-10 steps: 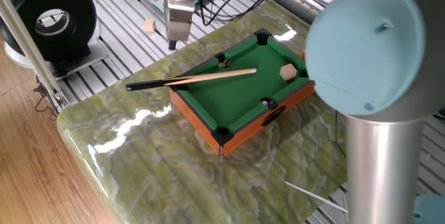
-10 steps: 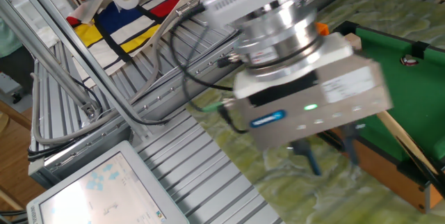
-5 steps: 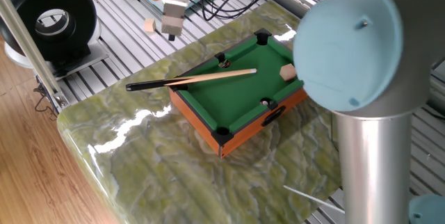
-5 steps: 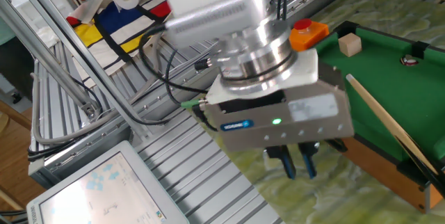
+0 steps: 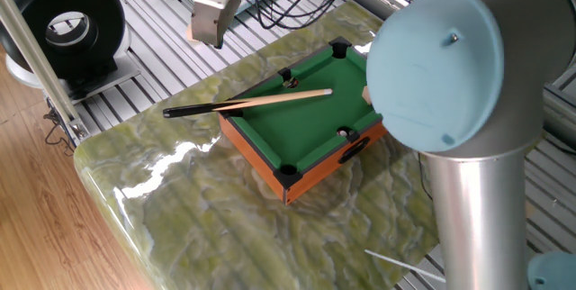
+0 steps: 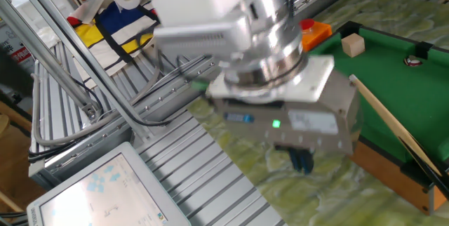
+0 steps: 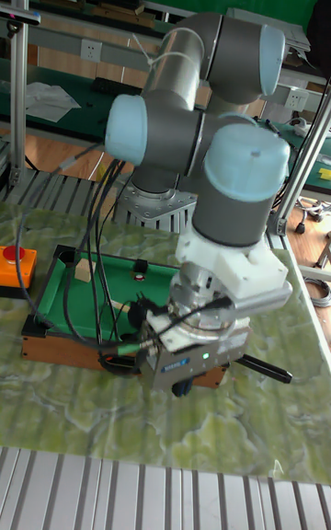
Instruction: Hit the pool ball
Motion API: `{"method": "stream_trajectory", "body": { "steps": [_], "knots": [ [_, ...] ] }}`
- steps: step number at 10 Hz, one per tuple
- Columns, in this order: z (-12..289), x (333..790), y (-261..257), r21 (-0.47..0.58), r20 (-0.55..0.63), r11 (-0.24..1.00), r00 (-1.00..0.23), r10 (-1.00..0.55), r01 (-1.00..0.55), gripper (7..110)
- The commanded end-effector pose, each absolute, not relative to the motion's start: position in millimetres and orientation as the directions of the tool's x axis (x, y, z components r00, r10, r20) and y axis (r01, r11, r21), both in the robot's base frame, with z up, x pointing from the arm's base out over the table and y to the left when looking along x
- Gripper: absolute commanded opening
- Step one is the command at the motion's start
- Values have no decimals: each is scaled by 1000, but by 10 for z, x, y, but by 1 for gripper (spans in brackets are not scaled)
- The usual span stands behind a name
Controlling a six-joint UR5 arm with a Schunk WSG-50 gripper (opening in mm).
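Observation:
The pool ball (image 6: 412,61) is a tiny dark-red ball with a white spot. It lies on the green felt of the small pool table (image 5: 306,119) beside a side pocket, and it also shows as a dot, the ball (image 5: 343,132). A wooden cue (image 5: 261,101) rests across the table, its dark handle sticking out over the rim. My gripper (image 5: 211,41) hangs over the green marbled top beside the pool table's long side, well apart from cue and ball. Its fingers (image 6: 302,160) show as one dark stub, so the gap is hidden. The gripper (image 7: 182,389) is in plain view below the wrist.
A tan cube (image 6: 353,44) sits at one end of the felt, near a red button on an orange box (image 6: 311,33). A black round device (image 5: 67,24) stands at the back left. My arm's blue-capped joint (image 5: 441,56) blocks the table's right end.
The gripper has moved a little, away from the pool table, and the wrist has turned. The arm joint now covers the tan cube in one fixed view. Cue and ball have not moved.

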State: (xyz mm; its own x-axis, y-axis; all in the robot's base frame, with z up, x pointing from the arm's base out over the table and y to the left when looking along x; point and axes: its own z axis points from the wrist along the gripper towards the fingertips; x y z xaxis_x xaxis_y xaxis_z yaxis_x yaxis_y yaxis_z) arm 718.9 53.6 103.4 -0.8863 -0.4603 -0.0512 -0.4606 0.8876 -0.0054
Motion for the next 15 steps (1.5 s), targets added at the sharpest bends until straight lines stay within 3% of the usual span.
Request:
{"method": "stream_trajectory", "body": {
  "steps": [1,5,7,10,13,15],
  "knots": [
    [1329,6711,347,-55,7,949,-951,-310,-310,7],
    [1500,6274,231,-109,-5,954,-960,-280,-278,7],
    [1452,6361,343,-82,-12,960,-963,-271,-269,7],
    [1495,6330,686,48,-95,980,-977,-189,-194,7],
    [1438,6532,710,26,-95,981,-978,-187,-190,7],
    [1466,6752,694,-4,-180,974,-958,-224,-227,7]
  ]
}}
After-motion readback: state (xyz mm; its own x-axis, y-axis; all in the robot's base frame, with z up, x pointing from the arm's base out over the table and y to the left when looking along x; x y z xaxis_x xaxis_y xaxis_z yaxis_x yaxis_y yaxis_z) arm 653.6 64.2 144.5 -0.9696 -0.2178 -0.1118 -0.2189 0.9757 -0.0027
